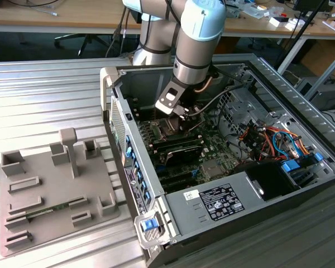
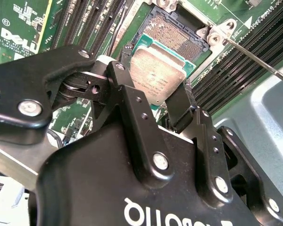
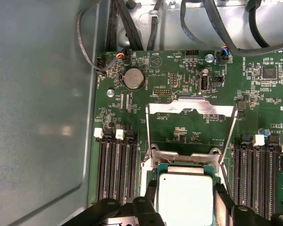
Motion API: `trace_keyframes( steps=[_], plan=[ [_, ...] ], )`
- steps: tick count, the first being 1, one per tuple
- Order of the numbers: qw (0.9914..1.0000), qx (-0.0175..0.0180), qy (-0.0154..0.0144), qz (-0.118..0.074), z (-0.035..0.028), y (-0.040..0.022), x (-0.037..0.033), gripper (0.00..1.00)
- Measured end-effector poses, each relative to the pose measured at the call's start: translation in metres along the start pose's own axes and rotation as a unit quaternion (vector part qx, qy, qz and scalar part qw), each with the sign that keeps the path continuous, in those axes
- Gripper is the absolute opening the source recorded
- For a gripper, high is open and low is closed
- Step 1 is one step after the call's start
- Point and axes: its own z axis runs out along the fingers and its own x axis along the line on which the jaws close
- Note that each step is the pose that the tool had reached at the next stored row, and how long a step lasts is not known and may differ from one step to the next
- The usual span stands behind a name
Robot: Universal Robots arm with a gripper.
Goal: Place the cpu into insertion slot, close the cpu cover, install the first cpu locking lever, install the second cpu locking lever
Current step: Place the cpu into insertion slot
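Grey slatted bench [image 1: 44,95], open computer case [image 1: 181,223]: we hovered over the motherboard [image 3: 174,70].
Our gripper [image 2: 153,87] was clamped on the cpu [image 2: 162,70], just over the bare socket [image 2: 179,33]; the cpu cover [image 3: 193,107] lay flipped open.

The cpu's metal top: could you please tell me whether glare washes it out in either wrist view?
In the first wrist view the cpu glares almost blank white; in the second wrist view its top shows a dull, streaked sheen; in the exterior view light bleaches the ribbed table.
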Motion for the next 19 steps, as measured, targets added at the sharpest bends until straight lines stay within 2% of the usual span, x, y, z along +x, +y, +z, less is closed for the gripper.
trace_keyframes(
  steps=[3,19],
  plan=[
    [1.0,0.0,0.0,0.0,0.0027,-0.0003,0.0,0.55],
    [1.0,0.0,0.0,0.0,0.007,-0.0006,-0.0001,0.55]
  ],
)
